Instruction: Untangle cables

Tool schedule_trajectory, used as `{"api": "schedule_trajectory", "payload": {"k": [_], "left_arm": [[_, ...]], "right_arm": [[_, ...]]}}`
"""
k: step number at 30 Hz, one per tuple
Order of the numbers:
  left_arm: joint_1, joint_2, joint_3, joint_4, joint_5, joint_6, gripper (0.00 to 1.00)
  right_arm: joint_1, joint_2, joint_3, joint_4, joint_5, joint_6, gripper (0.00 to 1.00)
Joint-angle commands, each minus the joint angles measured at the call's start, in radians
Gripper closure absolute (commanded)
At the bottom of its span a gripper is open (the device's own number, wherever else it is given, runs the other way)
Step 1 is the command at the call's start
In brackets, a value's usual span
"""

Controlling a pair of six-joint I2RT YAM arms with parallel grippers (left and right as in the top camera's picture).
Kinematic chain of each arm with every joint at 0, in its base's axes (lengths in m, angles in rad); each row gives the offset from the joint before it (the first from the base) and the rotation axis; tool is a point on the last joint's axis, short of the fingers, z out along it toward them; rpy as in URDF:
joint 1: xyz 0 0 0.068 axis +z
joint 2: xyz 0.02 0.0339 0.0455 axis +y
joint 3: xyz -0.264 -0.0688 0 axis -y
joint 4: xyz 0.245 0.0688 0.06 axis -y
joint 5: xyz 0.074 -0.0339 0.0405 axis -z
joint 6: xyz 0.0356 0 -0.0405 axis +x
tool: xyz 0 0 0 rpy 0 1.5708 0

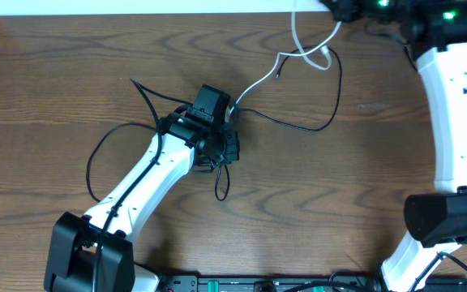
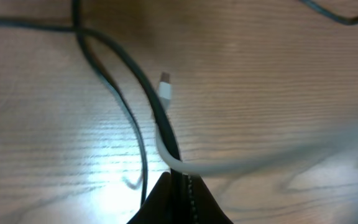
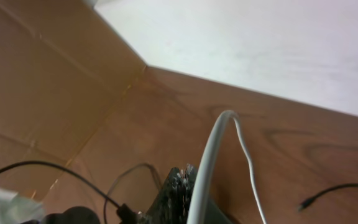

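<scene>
Cables are lying spread over the middle and far right of the wooden table (image 1: pixel 339 203), crossing one another at the centre. The left gripper (image 2: pixel 180 186) is sitting over that crossing with its jaws drawn in to a thin slit. The black cable (image 2: pixel 143 84) is running straight into its tips, so the gripper appears to be pinching that cord. The white cable (image 2: pixel 229 168) is bending across the same spot and trailing off to the right, with its white plug (image 2: pixel 165 90) lying just beyond the tips. Whether the white cord is also being pinched cannot be told.

In the overhead view, a black strand is leaving the left gripper rightward and curving far toward a kink in the white cable. A black loop (image 1: pixel 88 170) is lying left of the left arm, and a small black loop (image 1: pixel 221 191) is lying just near of the gripper.

The right gripper (image 3: pixel 188 193) is working at the far right edge of the table. Its jaws are closing narrowly on the white cable, which is rising between its fingers. A cardboard wall (image 3: pixel 42 93) is standing off to its left.
</scene>
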Motion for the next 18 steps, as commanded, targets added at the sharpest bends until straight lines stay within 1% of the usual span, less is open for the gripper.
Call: {"api": "schedule_trajectory", "payload": {"k": [1, 4, 9, 14, 18], "left_arm": [[-0.004, -0.011, 0.006, 0.038, 0.039, 0.023, 0.93], [-0.003, -0.017, 0.009, 0.107, 0.039, 0.003, 0.93], [-0.003, -0.05, 0.01, 0.277, 0.039, -0.072, 0.93], [-0.003, -0.061, 0.01, 0.337, 0.037, -0.129, 0.92], [-0.003, -0.059, 0.01, 0.349, -0.01, -0.131, 0.93]], "right_arm": [[0.079, 0.021, -0.013, -0.005, 0.023, 0.048, 0.99], [0.136, 0.043, -0.013, -0.027, 0.063, 0.097, 0.99], [0.196, 0.085, -0.013, -0.016, 0.1, 0.154, 0.99], [0.196, 0.091, -0.013, 0.032, 0.088, 0.232, 0.99], [0.185, 0.091, -0.013, 0.135, 0.001, 0.33, 0.99]]}}
